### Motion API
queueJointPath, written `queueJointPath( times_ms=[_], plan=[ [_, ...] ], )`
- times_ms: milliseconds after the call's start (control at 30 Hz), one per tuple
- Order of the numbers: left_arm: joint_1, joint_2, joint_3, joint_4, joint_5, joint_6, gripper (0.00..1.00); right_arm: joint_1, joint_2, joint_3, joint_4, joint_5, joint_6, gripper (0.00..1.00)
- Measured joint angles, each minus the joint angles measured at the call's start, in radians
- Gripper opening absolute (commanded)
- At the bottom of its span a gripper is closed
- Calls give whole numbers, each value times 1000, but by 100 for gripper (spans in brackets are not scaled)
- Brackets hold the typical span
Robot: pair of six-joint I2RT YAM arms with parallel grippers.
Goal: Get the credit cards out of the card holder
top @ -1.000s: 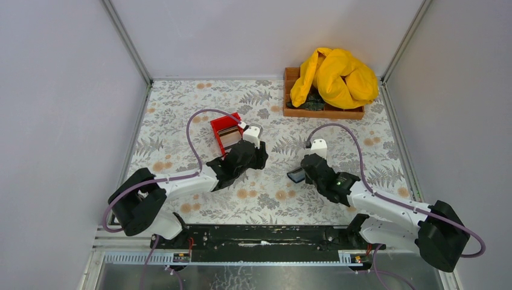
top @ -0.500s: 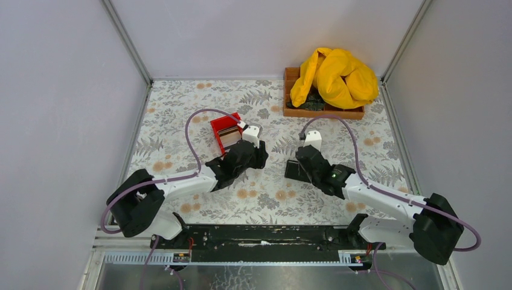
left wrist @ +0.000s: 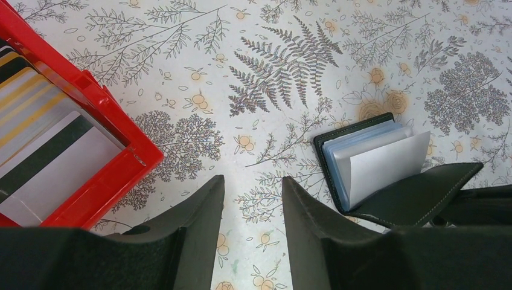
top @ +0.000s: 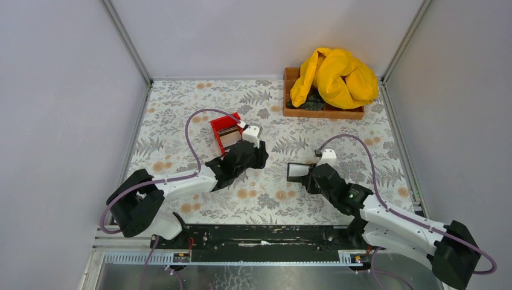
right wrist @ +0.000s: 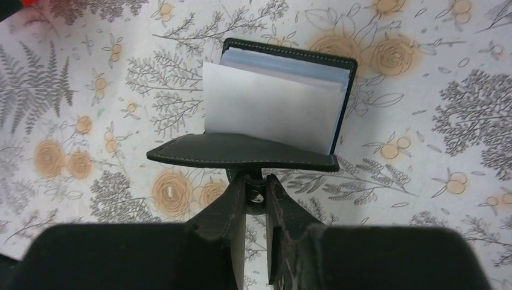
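Note:
The black card holder [top: 297,171] lies open on the flowered table, right of centre. Its grey-blue pockets [right wrist: 284,63] face up, and a white card or leaf [right wrist: 272,109] stands out of them. My right gripper [right wrist: 256,181] is shut on the small snap tab under the holder's raised black flap [right wrist: 241,151]. In the top view the right gripper [top: 309,177] sits just near-right of the holder. My left gripper [left wrist: 253,181] is open and holds nothing, low over the table between the red bin [left wrist: 121,163] and the card holder [left wrist: 338,175]. Several striped credit cards [left wrist: 48,151] lie in the bin.
The red bin [top: 224,130] is just beyond the left gripper [top: 261,158]. At the back right, a brown wooden tray [top: 323,113] holds a yellow cloth [top: 335,75]. Grey walls close in the table on three sides.
My right arm swung outward and drew back toward the near edge, still gripping the holder's tab; the holder now lies open with its pale inside showing. The left arm stayed put.

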Motion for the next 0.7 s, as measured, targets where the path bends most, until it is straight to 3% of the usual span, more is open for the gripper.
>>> queueJointPath(
  times_ms=[533, 700],
  plan=[
    [-5, 2, 0, 0, 1, 0, 48, 76, -121, -68, -50, -102, 143, 0],
    [-5, 2, 0, 0, 0, 0, 48, 113, -143, -68, -83, -114, 169, 7]
  ],
)
